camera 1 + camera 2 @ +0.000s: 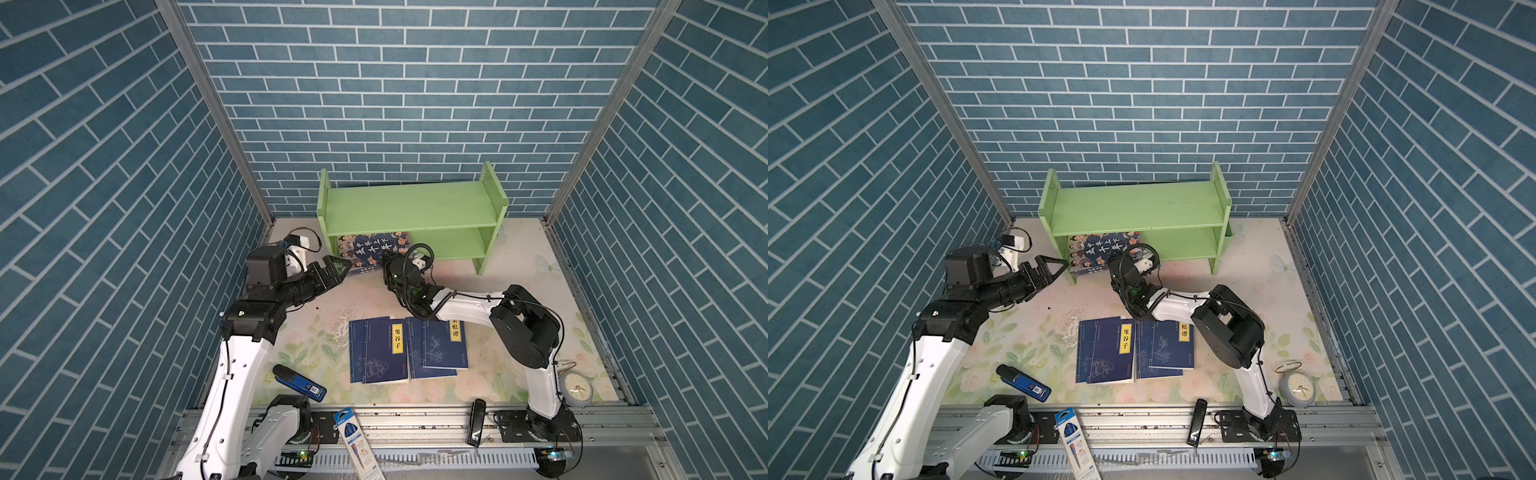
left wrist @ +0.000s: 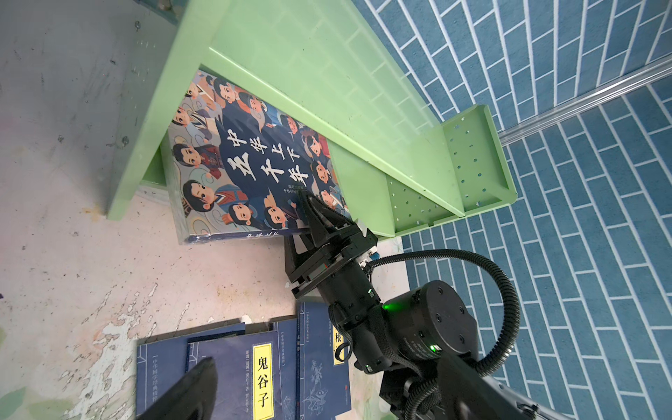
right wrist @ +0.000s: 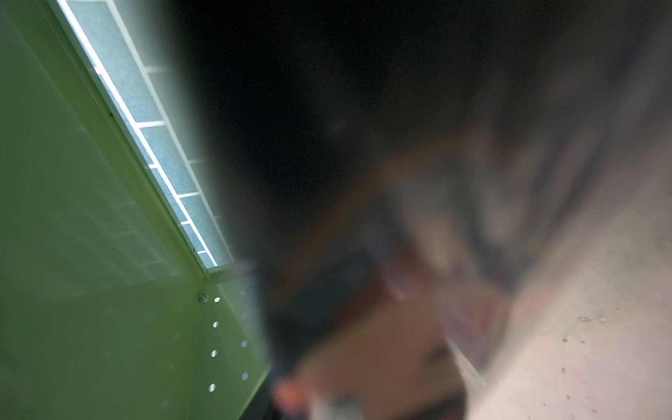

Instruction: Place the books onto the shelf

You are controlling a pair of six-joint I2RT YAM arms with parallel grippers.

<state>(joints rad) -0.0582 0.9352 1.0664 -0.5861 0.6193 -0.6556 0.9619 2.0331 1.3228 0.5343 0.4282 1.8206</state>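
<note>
The right end effector [image 2: 307,218] grasps only a corner of the cartoon book [image 2: 247,160], which may twist and jam in the shelf [image 2: 291,72]; the left end effector [image 1: 338,270] is released.

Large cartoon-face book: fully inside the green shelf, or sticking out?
Sticking out. The large cartoon-face book lies partly on the lower tier of the light green wooden shelf; its near edge overhangs the front.

Shelf [image 1: 411,208]: light green, plain. Large book [image 1: 372,249]: navy cover w/ white chars, bordered by cartoon faces in tan, red, grey-blue. Thin books [image 1: 378,353]: navy, faint line drawings, yellow label strips w/ black chars. Tabletop [image 1: 316,345]: cream, pale floral print, pink + green. Walls [image 1: 415,104]: blue brick pattern, white joints. Alarm clock [image 1: 575,388]: grey. Pen package [image 1: 355,436]: blue/white.
</note>
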